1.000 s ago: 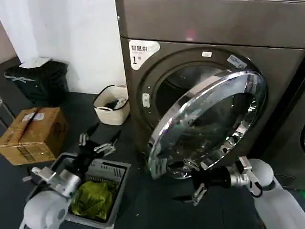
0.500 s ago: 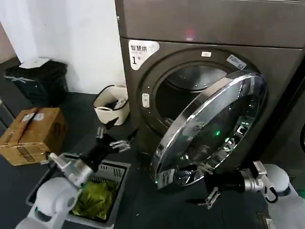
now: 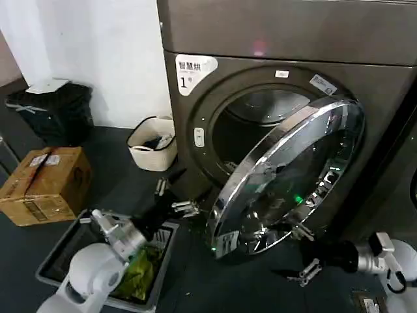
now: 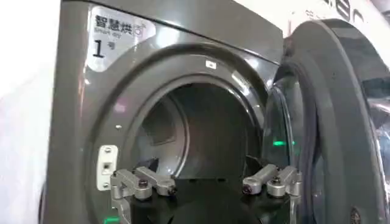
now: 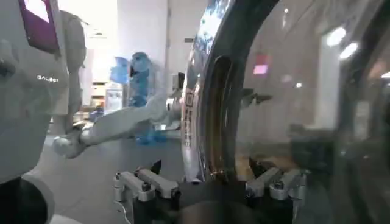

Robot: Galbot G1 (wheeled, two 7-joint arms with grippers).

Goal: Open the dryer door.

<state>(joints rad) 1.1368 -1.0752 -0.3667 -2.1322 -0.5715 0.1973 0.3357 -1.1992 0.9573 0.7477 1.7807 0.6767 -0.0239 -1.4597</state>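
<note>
1. At the front of the big dark bronze-grey metallic dryer (image 3: pixel 273 45), the round porthole dryer door (image 3: pixel 287 176) with its wide chrome ring and dark tinted glass stands partly swung out, hinged on the side of the dark drum opening (image 3: pixel 251 124) away from the white corner label marked "1" (image 3: pixel 194 70).
2. Under the door's lower rim hangs the right gripper (image 3: pixel 307 253), fingers spread and holding nothing; in the right wrist view the chrome edge runs between those fingers (image 5: pixel 149 182).
3. Beside the door's free edge, on the label side, the left gripper (image 3: pixel 174 199) points toward the drum opening, fingers spread and empty; its wrist view looks straight into the drum past the door's grey inner face (image 4: pixel 329 122).
4. Judging by the gap, the door is unlatched and roughly half open, so the swing-out step is in hand.
5. The next move likely calls for pushing the inner face or rim farther round on its hinge, keeping the push smooth so the door does not rebound.
6. Farther from the door, a grey laundry basket (image 3: pixel 156 254) holding green cloth (image 3: pixel 140 270) sits on the floor.
</note>
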